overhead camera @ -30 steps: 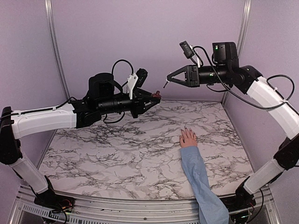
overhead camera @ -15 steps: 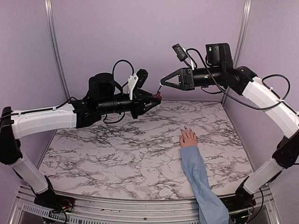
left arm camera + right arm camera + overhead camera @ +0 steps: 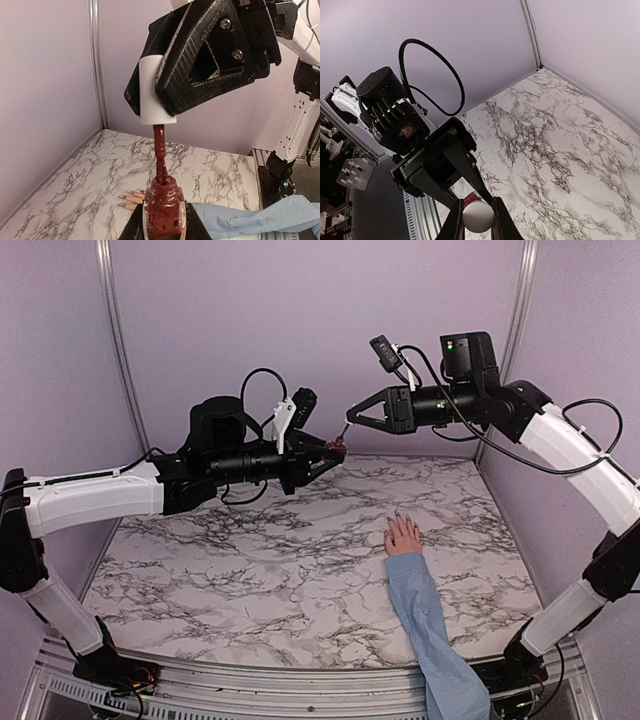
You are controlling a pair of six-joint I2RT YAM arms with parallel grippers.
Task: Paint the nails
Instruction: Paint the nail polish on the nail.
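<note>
My left gripper is shut on a dark red nail polish bottle, held in the air over the back of the table. In the left wrist view the bottle is open and smeared with red. My right gripper is shut on the white cap, and its red brush stem reaches down into the bottle's neck. The cap also shows between the right fingers. A small pinkish hand with a light-blue sleeve lies flat on the table at the right. Its long nails point away from me.
The marble table top is bordered by purple walls and metal corner posts. The left arm's black body is in the left part of the right wrist view. Both grippers hang well above and to the left of the hand.
My right gripper has moved left and down towards the bottle, bringing the brush into its neck. The left arm and the hand have not moved.
</note>
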